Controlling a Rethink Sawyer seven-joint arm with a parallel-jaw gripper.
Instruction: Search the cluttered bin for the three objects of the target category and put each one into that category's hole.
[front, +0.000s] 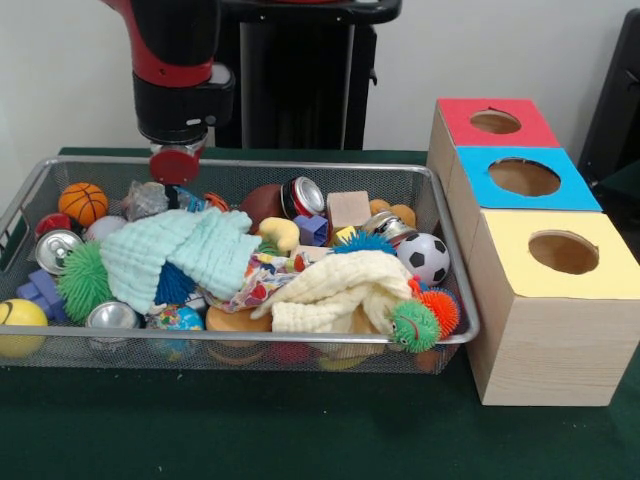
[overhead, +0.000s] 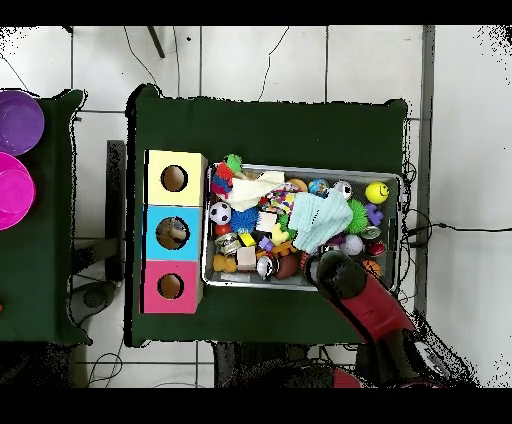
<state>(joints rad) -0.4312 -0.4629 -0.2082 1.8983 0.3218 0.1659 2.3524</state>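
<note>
Sawyer arm hangs over the far left part of the wire bin (front: 455, 250), its red-tipped gripper (front: 176, 165) just above the clutter near a crinkled clear wrap (front: 146, 198) and the basketball (front: 83, 202); can't tell whether it is wide or closed, since the wrist hides that in both views. Target category isn't stated, so likely candidates are judged by groups: balls incl. the soccer ball (front: 428, 257), yellow ball (front: 18, 325) and globe ball (front: 180, 320); cans incl. one silver can (front: 56, 250) at left, another (front: 110, 316) at the near rim, plus a red can (front: 303, 195) further back. Mint cloth (front: 180, 255) and cream cloth (front: 335, 290) lie draped over the middle, prob. covering more items, which is why searching is needed. Spiky green toy (front: 85, 282) sits beside the mint cloth, another w/ orange (front: 425, 320) at the near right corner. Three wooden boxes stand touching in a row just beside the bin: red-top (front: 495, 122), blue-top (front: 523, 177), yellow-top (front: 563, 252), each w/ a round hole up, close so drops are short. In the overhead view the blue box hole seems to have something in it; others look dark. Nothing seen held; task looks early, pick not yet made
</note>
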